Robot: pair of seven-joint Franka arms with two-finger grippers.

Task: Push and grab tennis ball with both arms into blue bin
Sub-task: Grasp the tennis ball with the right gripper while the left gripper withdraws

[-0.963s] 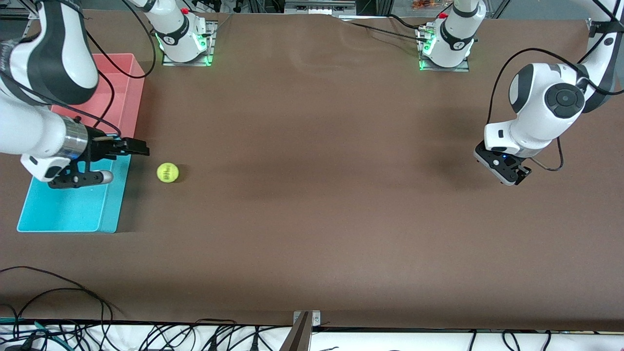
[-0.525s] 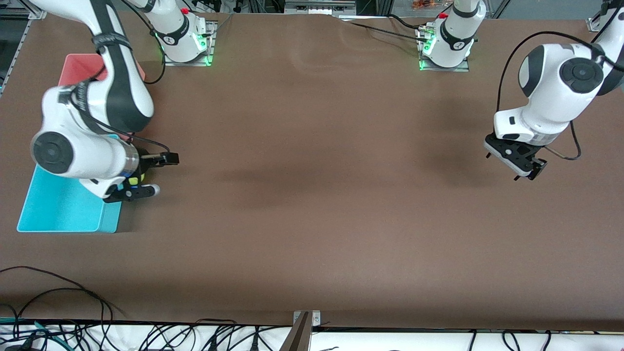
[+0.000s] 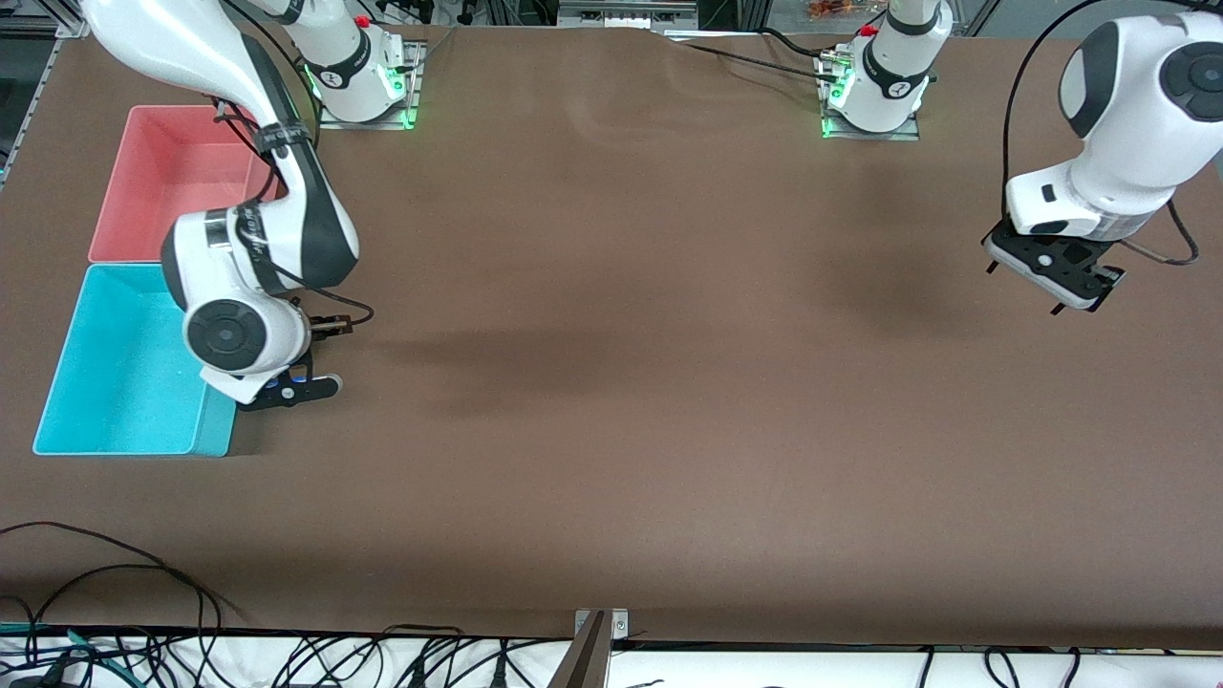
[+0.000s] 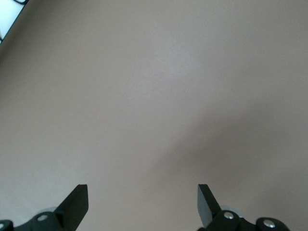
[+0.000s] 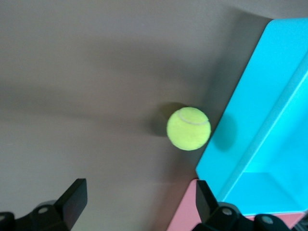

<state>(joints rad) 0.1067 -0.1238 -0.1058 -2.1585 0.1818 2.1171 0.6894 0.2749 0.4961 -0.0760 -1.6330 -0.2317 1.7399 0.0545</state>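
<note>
A wide brown table (image 3: pixel 611 382) fills the scene, with cables trailing along its edge nearest the front camera.

The right gripper (image 5: pixel 139 204) hangs over the table just beside the blue bin (image 3: pixel 124 363), its two fingers spread wide apart with nothing between them. In the right wrist view the tennis ball (image 5: pixel 188 128) lies on the brown surface, close against the outer wall of the blue bin, at or near touching; from the front camera the arm's wrist hides it, so its exact spot is hard to fix. The pink bin (image 3: pixel 177 182) stands against the blue one, farther from the front camera.

To do this grab well, the right gripper probably has to centre over the ball so one finger slips into the narrow space by the wall, or first nudge the ball away from the wall. Closing off-centre risks squirting the ball along the bin.

The left gripper (image 4: pixel 142 204) is rising over bare table toward the left arm's end, fingers likewise spread and empty.
</note>
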